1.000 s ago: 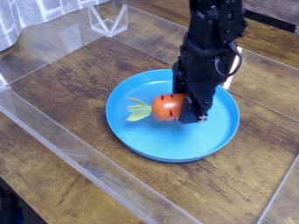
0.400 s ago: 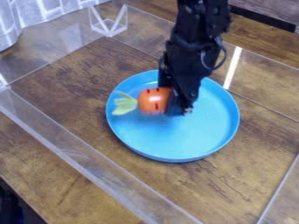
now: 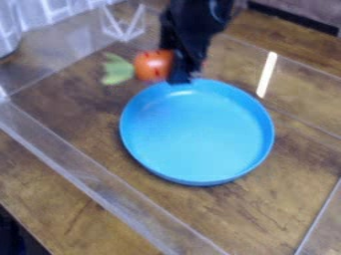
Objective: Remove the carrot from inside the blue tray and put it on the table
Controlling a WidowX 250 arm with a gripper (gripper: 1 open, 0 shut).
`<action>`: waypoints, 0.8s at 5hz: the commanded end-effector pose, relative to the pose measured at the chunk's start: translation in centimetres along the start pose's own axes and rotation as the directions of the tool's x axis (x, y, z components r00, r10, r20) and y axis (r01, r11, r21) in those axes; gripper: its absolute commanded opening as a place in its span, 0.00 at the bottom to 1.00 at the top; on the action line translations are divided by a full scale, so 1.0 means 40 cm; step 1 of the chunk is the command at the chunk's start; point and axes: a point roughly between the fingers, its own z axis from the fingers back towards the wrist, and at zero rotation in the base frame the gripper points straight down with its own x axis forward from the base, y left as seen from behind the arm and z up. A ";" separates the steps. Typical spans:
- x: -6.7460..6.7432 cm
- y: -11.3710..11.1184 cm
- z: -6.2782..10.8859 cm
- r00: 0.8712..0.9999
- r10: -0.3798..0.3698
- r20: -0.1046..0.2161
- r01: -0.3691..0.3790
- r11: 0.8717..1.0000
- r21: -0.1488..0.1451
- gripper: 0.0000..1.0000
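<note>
My gripper [image 3: 170, 70] hangs above the table's back left, just past the rim of the blue tray [image 3: 197, 131], and it is shut on the carrot [image 3: 151, 66]. The carrot is orange with pale green leaves [image 3: 118, 69] pointing left, and it is lifted clear of the tray. The tray lies round and bare on the dark wood table [image 3: 80, 110]. The arm is motion-blurred.
A clear plastic barrier [image 3: 94, 184] runs along the table's left and front edges. A clear plastic stand [image 3: 127, 20] sits at the back left. A bright reflection [image 3: 266, 75] lies on the wood right of the gripper.
The gripper has lifted the carrot out of the blue tray and carried it up and to the left, past the tray's rim. The tray now holds nothing.
</note>
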 end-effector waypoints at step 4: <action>-0.149 0.064 -0.078 0.996 0.085 -0.027 -0.085 0.996 0.024 0.00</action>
